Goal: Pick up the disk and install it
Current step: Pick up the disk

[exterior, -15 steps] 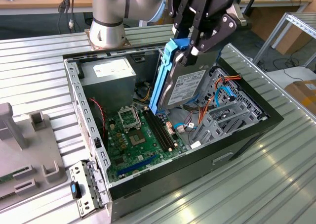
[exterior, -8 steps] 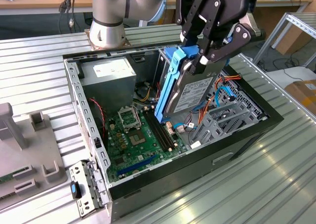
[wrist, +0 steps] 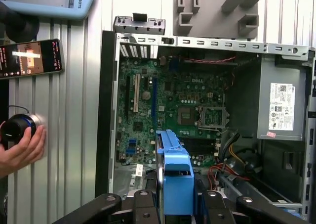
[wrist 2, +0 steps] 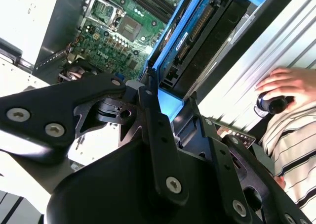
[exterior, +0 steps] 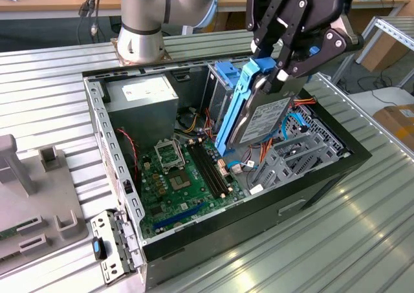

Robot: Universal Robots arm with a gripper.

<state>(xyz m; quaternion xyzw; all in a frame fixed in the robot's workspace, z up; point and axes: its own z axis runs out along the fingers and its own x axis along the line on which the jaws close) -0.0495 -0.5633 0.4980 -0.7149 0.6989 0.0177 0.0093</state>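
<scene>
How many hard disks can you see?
1. The disk, with its blue rail, is held tilted by the gripper over the open computer case. More could be hidden inside the case.

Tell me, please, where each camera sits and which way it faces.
Exterior view: off the arm, looking down into the open case; arm base and gripper holding the disk.
First wrist view: on the wrist, facing the motherboard past the gripper.
Second wrist view: likewise, alongside the disk; both share a person's hand.
</scene>
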